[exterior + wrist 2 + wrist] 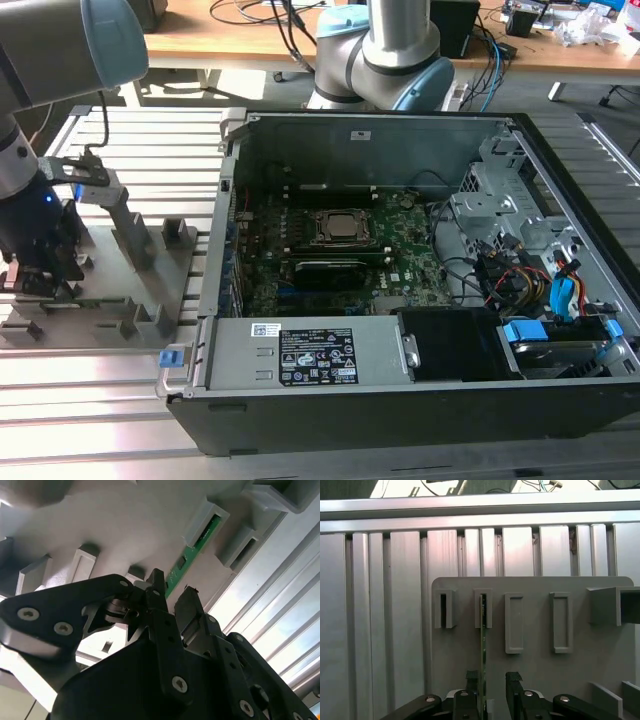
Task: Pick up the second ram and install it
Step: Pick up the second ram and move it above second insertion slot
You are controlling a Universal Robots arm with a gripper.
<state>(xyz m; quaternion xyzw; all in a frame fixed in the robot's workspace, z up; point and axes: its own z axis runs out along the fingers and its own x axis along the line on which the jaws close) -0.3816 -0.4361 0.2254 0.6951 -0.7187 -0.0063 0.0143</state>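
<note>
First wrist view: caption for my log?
Open hand straddles the thin green RAM stick standing on edge in the grey plastic holder tray.

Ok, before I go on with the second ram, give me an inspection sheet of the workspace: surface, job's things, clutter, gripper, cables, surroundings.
Surface: slotted metal table, bearing the grey holder tray and the open computer case.
Job's things: second ram stands on edge in a slot of the tray; motherboard lies in the case.
Clutter: nothing seen.
Gripper: gripper open, low over the tray, one finger on either side of the ram; contact cannot be told.
Cables: coloured bundle inside the case at the exterior view's right; black cable on the arm.
Surroundings: wooden desk behind the table, with cables on it.
</note>
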